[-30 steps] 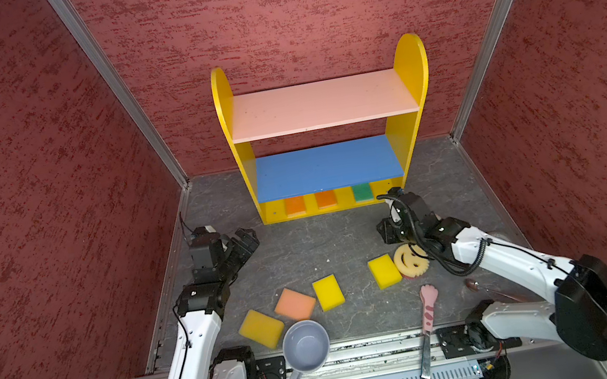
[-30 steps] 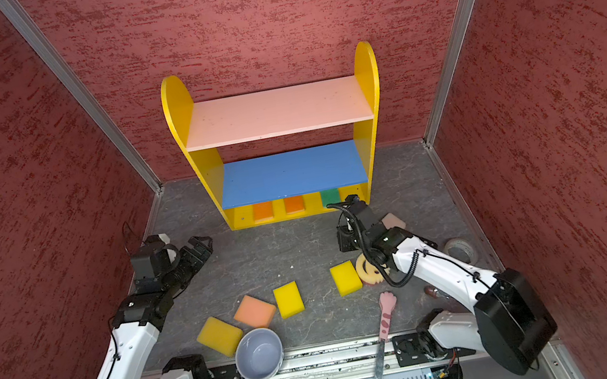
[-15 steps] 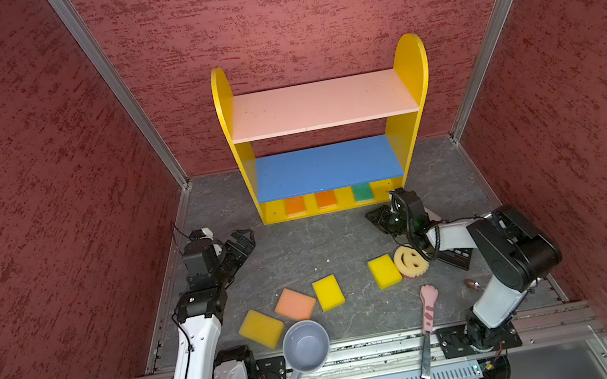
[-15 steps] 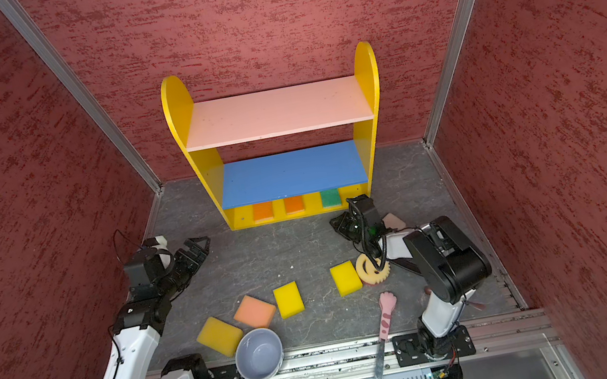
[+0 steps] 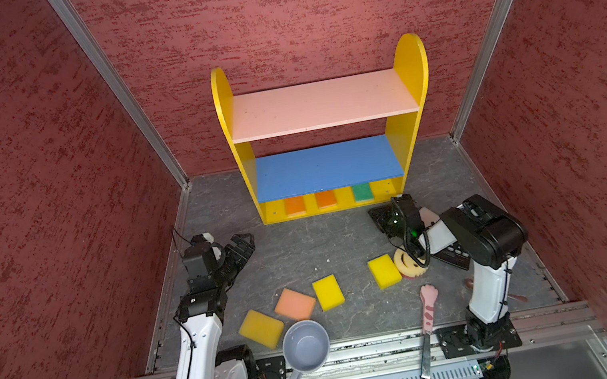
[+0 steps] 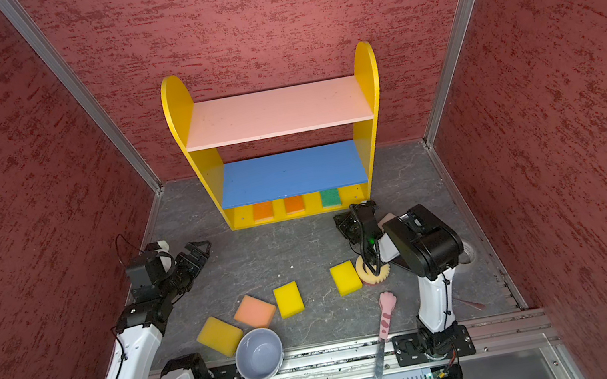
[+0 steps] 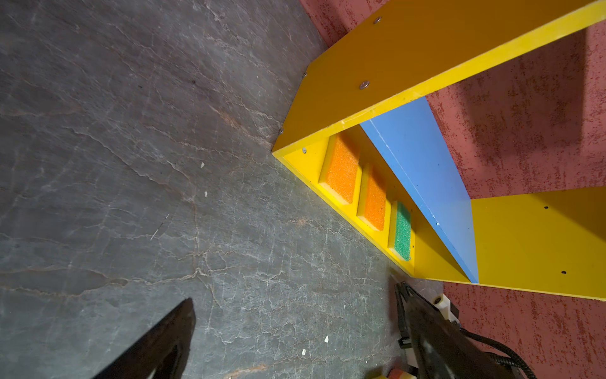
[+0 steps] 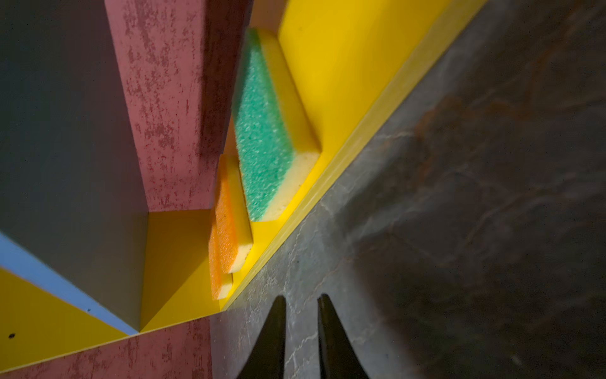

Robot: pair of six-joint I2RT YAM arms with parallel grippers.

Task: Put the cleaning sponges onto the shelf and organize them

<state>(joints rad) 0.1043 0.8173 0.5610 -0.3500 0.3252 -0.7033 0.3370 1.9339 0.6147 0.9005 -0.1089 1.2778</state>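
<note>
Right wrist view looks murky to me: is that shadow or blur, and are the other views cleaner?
Right wrist view: mostly shadow, the floor goes dark away from the shelf, and the green sponge looks slightly soft. Left wrist view: evenly lit, foam grain on the orange sponges is crisp. Both top views: bright and sharp, no glare.

Readable text, labels, brand names and numbers: none can be made out in any view.
Sign, one item: a smiley face, drawn in dark lines, is carried on the upper side of the round cream sponge (image 5: 403, 262). It is shown in both top views and is partly hidden.
</note>
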